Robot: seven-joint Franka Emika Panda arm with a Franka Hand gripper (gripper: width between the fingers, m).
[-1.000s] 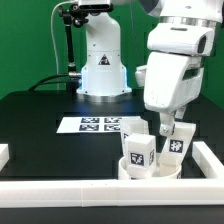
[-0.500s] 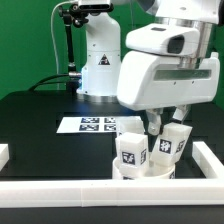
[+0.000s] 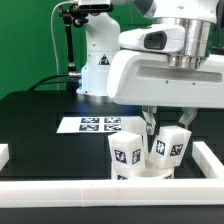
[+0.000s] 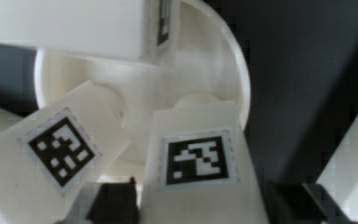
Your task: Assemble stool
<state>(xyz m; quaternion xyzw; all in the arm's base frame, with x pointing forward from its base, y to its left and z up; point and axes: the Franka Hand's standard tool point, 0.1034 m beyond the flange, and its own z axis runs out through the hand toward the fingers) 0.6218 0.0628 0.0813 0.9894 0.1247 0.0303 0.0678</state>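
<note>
The white stool seat [image 3: 150, 173] lies with its legs up near the front rim bar. Two chunky tagged legs stand in it, one on the exterior view's left [image 3: 127, 153] and one on the right [image 3: 170, 146]. My gripper [image 3: 168, 128] comes down over the right leg and is shut on it. In the wrist view the gripper [image 4: 220, 205] holds that leg [image 4: 197, 160] between both dark fingers [image 4: 123, 200]. The other leg [image 4: 60, 145] is beside it. The round seat [image 4: 105, 85] lies behind, and a third leg [image 4: 78, 25] shows at the far side.
The marker board [image 3: 92, 125] lies flat on the black table behind the stool. White rim bars run along the front [image 3: 90, 192], the exterior view's right [image 3: 210, 156] and left [image 3: 4, 153]. The arm's base [image 3: 100, 65] stands at the back.
The hand has turned about the held leg, and its body has swung toward the exterior view's left. Both visible legs have shifted slightly left and now look tilted.
</note>
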